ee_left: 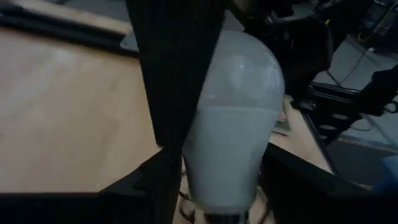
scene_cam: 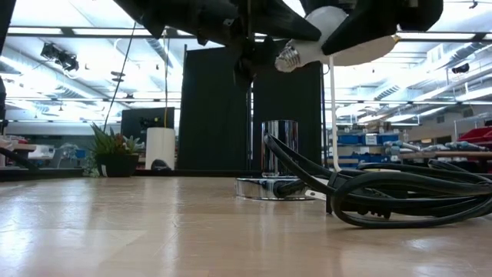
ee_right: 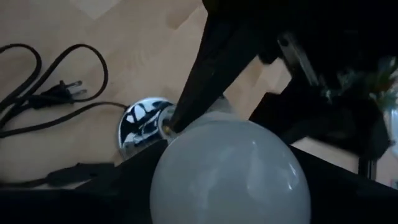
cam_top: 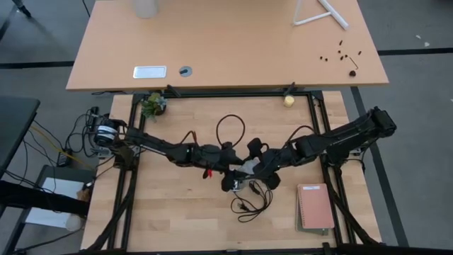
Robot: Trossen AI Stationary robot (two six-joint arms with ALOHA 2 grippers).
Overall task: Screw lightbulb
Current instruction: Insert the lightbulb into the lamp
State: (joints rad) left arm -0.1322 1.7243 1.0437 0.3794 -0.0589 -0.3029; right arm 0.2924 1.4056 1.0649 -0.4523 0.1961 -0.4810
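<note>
From the high view both arms are meeting over the middle of the wooden bench (cam_top: 163, 212). The left gripper (cam_top: 228, 174) and the right gripper (cam_top: 249, 170) are crowding the same spot, with the lightbulb (cam_top: 245, 167) showing as a pale patch between them. A black cord (cam_top: 251, 205) is lying looped just near of them, and a notebook (cam_top: 315, 207) is sitting off to the right.

Low view: the lightbulb (scene_cam: 327, 38) is hanging up in the air, tilted, its silvery screw base pointing left and down, well above the round silver socket (scene_cam: 273, 185) on the bench. Dark gripper parts are covering it from above.

Left wrist view: the lightbulb (ee_left: 233, 124) is filling the frame, sitting between the left gripper's dark fingers (ee_left: 174, 81), which are closing on its sides, so it's holding the bulb.

Right wrist view: the bulb's round white dome (ee_right: 230, 174) is right up close, with the socket (ee_right: 143, 121) on the bench beyond it. The right gripper's fingers are sitting either side of the dome, and they're gripping it.
</note>
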